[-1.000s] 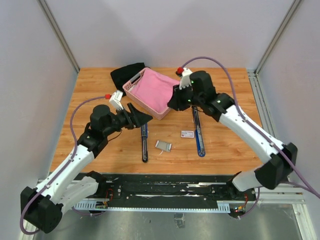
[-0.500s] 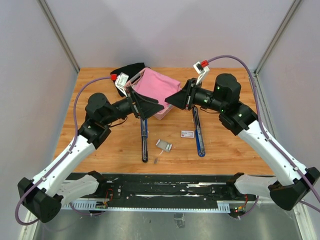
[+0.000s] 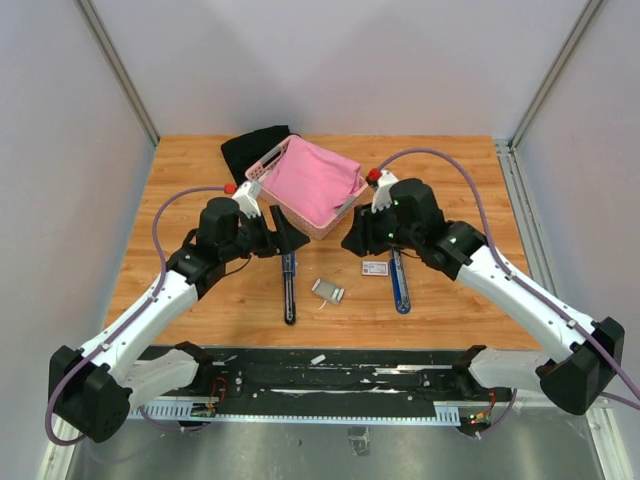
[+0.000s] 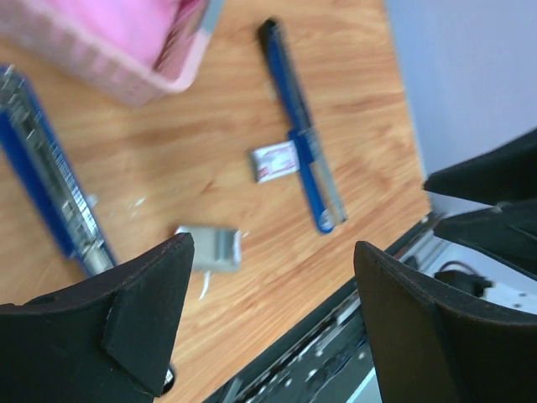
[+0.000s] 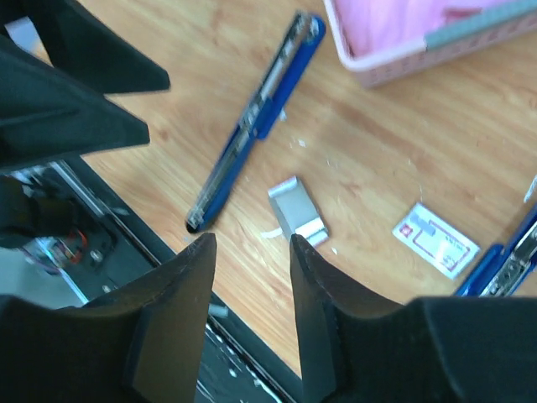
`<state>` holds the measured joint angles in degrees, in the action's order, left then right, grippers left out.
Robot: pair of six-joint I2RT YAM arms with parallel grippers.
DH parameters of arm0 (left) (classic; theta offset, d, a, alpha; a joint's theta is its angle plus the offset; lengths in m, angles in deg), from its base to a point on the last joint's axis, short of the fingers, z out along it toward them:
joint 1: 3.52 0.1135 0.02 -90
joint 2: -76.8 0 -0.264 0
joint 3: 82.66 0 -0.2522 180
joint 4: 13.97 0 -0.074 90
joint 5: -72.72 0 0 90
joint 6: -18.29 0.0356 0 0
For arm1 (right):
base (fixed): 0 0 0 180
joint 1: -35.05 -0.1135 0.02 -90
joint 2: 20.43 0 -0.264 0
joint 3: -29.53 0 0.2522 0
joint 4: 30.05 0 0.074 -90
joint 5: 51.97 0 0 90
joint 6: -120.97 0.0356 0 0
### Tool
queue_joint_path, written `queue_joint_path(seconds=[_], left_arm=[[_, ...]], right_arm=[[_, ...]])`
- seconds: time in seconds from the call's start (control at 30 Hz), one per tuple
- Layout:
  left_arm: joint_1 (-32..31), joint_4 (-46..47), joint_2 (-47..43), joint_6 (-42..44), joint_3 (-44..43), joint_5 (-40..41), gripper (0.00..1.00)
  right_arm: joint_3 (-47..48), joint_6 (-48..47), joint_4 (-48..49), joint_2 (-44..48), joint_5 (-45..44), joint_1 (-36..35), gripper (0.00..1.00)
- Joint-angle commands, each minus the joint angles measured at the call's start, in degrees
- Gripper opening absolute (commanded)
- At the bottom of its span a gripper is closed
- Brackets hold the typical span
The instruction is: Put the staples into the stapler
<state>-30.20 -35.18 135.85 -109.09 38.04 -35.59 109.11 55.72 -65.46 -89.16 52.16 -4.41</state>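
Note:
The staples (image 3: pixel 327 291) are a small silvery block lying flat on the wood between two long blue stapler parts (image 3: pixel 289 285) (image 3: pixel 400 280). Their white carton with red print (image 3: pixel 375 267) lies just right of the block. My left gripper (image 3: pixel 288 238) hovers over the top end of the left stapler part, jaws wide open and empty. My right gripper (image 3: pixel 352 243) hangs above and left of the carton, open and holding nothing. The left wrist view shows the staples (image 4: pixel 210 249) beside my left gripper (image 4: pixel 273 245). The right wrist view shows the staples (image 5: pixel 298 210) just beyond my right gripper (image 5: pixel 252 239).
A pink basket (image 3: pixel 268 157) with pink cloth stands at the back middle, close behind both grippers. A black cloth (image 3: pixel 245 150) lies at its left. Small white scraps dot the wood near the staples. The black rail (image 3: pixel 330 375) runs along the near edge.
Both arms have dropped from a raised pose and drawn in lower over the stapler parts. The right gripper's jaws have spread wider. Staples, carton and stapler parts have not moved.

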Motion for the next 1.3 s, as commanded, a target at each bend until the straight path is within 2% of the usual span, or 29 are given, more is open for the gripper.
queue_joint_path(seconds=[0.0, 0.1, 0.23, 0.47, 0.57, 0.67, 0.77, 0.87, 1.03, 1.27], left_arm=[[0.3, -12.0, -1.3, 6.5, 1.0, 5.3, 0.81], [0.3, -15.0, -2.5, 6.7, 2.1, 5.8, 0.81], [0.3, -17.7, -4.6, 4.9, 4.0, 3.9, 0.81], [0.3, -21.4, -7.8, 3.8, 8.1, 3.9, 0.81], [-0.3, -20.1, -8.3, 6.4, 7.2, 1.4, 0.72], [-5.6, -20.0, -8.8, 7.7, 7.1, 2.9, 0.64], [-16.0, -18.6, -9.4, 6.2, 9.3, 9.4, 0.54], [-23.6, -14.3, -9.4, 2.1, 13.7, 15.7, 0.46], [-31.8, -7.5, -6.0, -1.7, 16.1, 21.6, 0.41], [-39.8, -1.4, 6.5, -1.8, 14.6, 27.6, 0.38]], right_arm=[[-0.7, -7.1, -9.6, -2.2, -7.8, -5.0, 0.46], [-0.6, -7.4, -12.5, -4.1, -8.8, -8.0, 0.54], [-0.1, -6.8, -16.1, -7.1, -9.7, -12.5, 0.56], [-2.5, -2.2, -16.2, -12.3, -10.1, -22.7, 0.45], [-0.5, 3.9, -21.6, -15.1, -16.9, -24.1, 0.41], [-2.6, 10.4, -21.1, -14.6, -18.8, -23.9, 0.41], [-5.2, 14.3, -20.9, -12.0, -21.1, -23.6, 0.41], [-8.3, 15.9, -21.3, -8.3, -23.6, -22.4, 0.41], [-14.3, 15.8, -21.4, -0.9, -23.6, -17.1, 0.42], [-20.9, 11.9, -15.3, 4.8, -21.4, -10.6, 0.43]])
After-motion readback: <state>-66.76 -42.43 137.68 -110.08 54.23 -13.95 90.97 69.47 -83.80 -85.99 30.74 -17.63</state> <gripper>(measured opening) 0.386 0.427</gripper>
